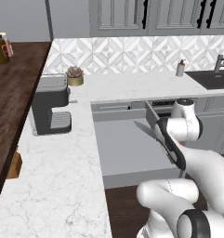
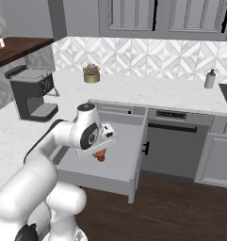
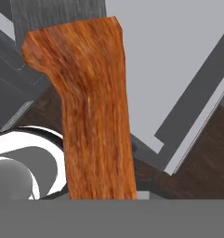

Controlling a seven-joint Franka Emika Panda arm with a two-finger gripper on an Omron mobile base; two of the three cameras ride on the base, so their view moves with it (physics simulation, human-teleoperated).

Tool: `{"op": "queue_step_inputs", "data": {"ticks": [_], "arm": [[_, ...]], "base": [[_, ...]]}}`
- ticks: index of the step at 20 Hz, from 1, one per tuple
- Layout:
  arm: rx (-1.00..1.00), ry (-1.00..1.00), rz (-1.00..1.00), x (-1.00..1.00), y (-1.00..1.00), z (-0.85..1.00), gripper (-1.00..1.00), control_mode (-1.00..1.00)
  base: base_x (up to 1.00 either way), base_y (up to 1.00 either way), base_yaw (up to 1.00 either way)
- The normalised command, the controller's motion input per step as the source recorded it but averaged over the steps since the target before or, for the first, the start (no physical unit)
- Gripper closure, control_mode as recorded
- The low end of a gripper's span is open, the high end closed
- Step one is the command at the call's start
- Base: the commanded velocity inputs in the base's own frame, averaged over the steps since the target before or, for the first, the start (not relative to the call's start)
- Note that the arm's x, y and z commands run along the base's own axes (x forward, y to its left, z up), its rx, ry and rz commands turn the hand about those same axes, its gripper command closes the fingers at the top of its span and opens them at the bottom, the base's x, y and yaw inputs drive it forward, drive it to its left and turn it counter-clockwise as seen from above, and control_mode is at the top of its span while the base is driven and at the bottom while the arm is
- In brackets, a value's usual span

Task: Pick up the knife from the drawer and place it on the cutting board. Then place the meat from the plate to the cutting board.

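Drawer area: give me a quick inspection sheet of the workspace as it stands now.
Surface: white marble counter, bare near the drawer.
Job's things: knife held by its orange-brown handle, lifted above the open grey drawer; its blade shows in the left base view.
Clutter: coffee machine, small potted plant, soap dispenser.
Grippers: pincer shut on the knife.
Cables: nothing seen.
Surroundings: patterned backsplash, grey cabinets, sink corner, dark wood floor.
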Motion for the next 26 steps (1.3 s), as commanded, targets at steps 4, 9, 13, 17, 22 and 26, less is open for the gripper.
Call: {"op": "queue_step_inputs", "data": {"ticks": [4, 9, 13, 17, 22, 26], "arm": [[-0.03, 0.0, 0.06, -0.67, 0.0, -0.08, 1.0, -1.0], [-0.01, 0.0, 0.03, -0.46, -0.01, -0.09, 1.0, 1.0], [0.0, 0.0, 0.0, 0.0, 0.0, 0.0, 1.0, 1.0], [0.0, 0.0, 0.0, 0.0, 0.0, 0.0, 1.0, 1.0], [0.0, 0.0, 0.0, 0.0, 0.0, 0.0, 1.0, 1.0], [0.0, 0.0, 0.0, 0.0, 0.0, 0.0, 1.0, 1.0]], "base": [[0.0, 0.0, 0.0], [-0.25, -0.14, -0.16], [-0.44, -0.52, -0.72], [-0.1, -0.43, -0.83], [0.0, -0.53, -0.88], [0.07, -0.82, -0.85]]}}
